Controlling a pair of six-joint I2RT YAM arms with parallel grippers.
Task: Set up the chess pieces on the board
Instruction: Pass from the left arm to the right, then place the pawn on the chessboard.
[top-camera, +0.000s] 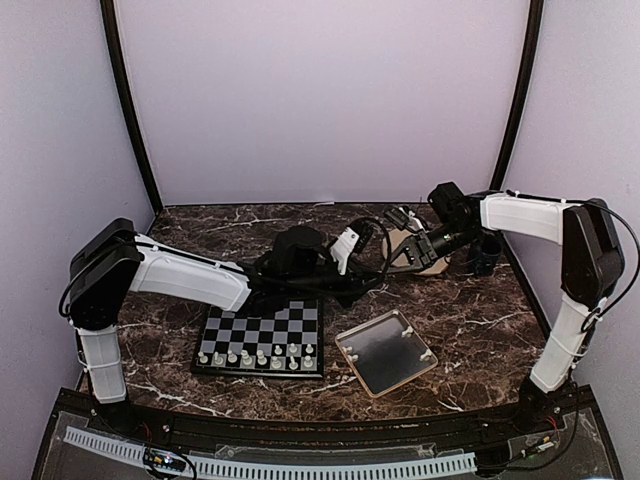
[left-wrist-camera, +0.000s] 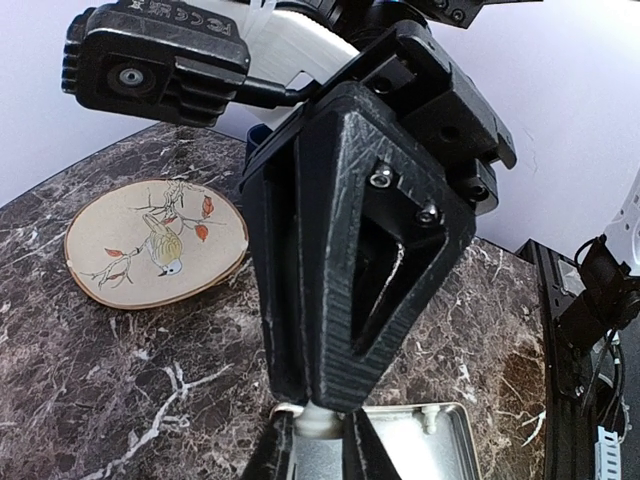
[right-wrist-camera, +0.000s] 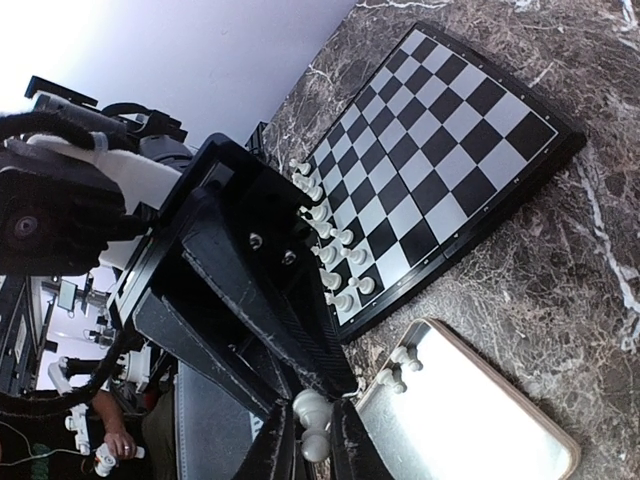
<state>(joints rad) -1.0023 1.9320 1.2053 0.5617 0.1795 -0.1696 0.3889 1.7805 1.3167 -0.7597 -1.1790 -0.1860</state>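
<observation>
The board (top-camera: 262, 325) lies at the front left with white chess pieces (top-camera: 255, 355) in its two near rows; it also shows in the right wrist view (right-wrist-camera: 440, 150). My left gripper (top-camera: 375, 262) and right gripper (top-camera: 393, 255) meet tip to tip above the table behind the tray. In the left wrist view my left gripper (left-wrist-camera: 318, 452) is shut on a white chess piece (left-wrist-camera: 320, 425), with the right gripper's fingers (left-wrist-camera: 340, 300) closed on its top. In the right wrist view my right gripper (right-wrist-camera: 312, 455) pinches the same piece (right-wrist-camera: 315, 420).
A square metal tray (top-camera: 385, 352) right of the board holds a few loose pieces (right-wrist-camera: 400, 368). A round plate with a bird picture (left-wrist-camera: 155, 240) lies behind the grippers. A dark cup (top-camera: 487, 255) stands at the back right.
</observation>
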